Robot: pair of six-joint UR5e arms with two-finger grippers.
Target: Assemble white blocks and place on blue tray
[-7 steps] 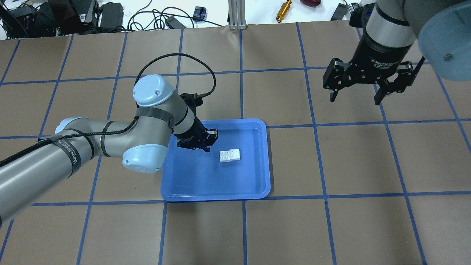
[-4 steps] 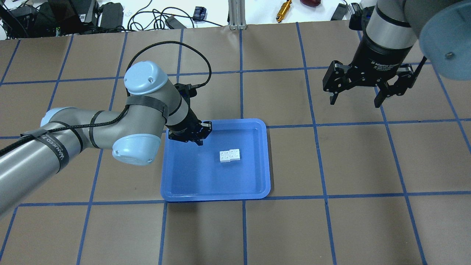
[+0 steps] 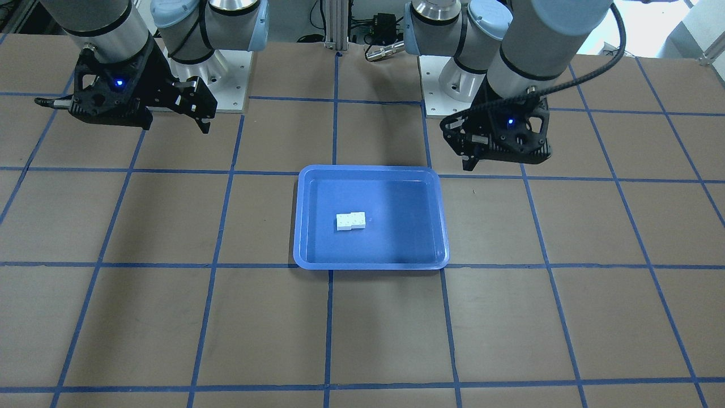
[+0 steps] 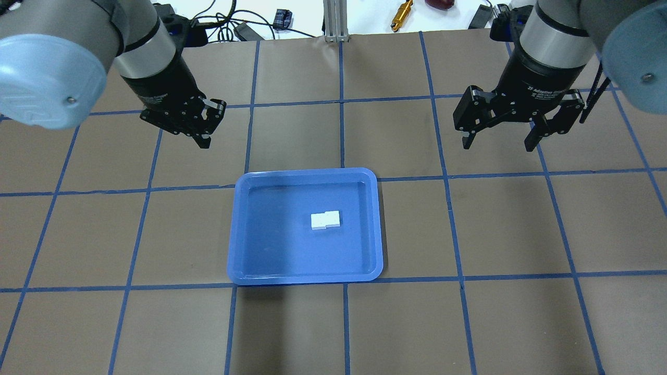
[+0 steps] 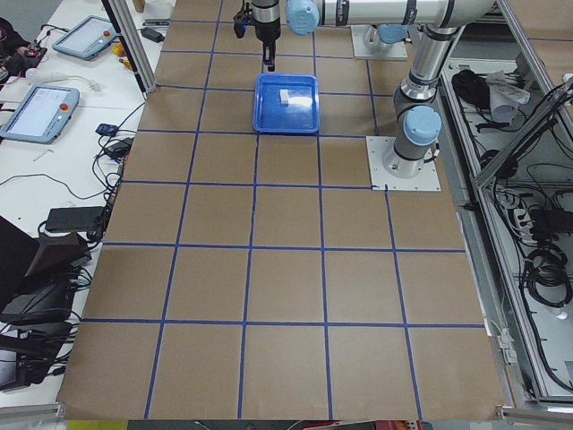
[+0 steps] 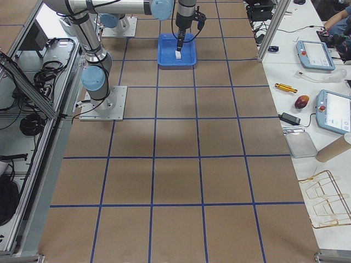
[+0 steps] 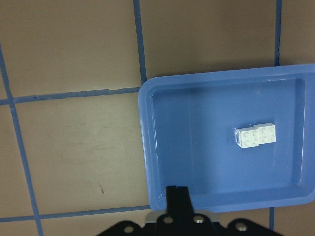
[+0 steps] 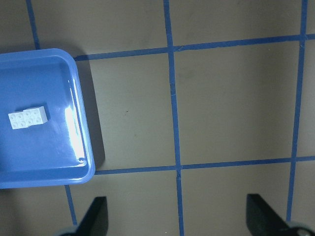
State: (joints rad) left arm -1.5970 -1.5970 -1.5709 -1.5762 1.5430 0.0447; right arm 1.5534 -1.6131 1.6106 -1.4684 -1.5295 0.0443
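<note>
The blue tray point(image 4: 271, 250) lies mid-table. Two joined white blocks point(image 4: 325, 220) rest on its floor, a little right of its middle. They also show in the front view point(image 3: 350, 221), the left wrist view point(image 7: 255, 135) and the right wrist view point(image 8: 28, 117). My left gripper point(image 4: 205, 139) is shut and empty, raised above the table behind and left of the tray. In the front view it point(image 3: 468, 163) is at the right. My right gripper point(image 4: 497, 145) is open and empty, raised behind and right of the tray.
The table is brown paper with a blue tape grid. Beyond its far edge lie cables, a metal post point(image 4: 335, 21) and a brass tool point(image 4: 402, 14). The two arm bases point(image 3: 226, 73) stand at the robot's side of the table.
My left gripper has pulled away from over the tray's back left part, up and to the back left, clear of the tray. The blocks have not moved. The right gripper barely shifted.
</note>
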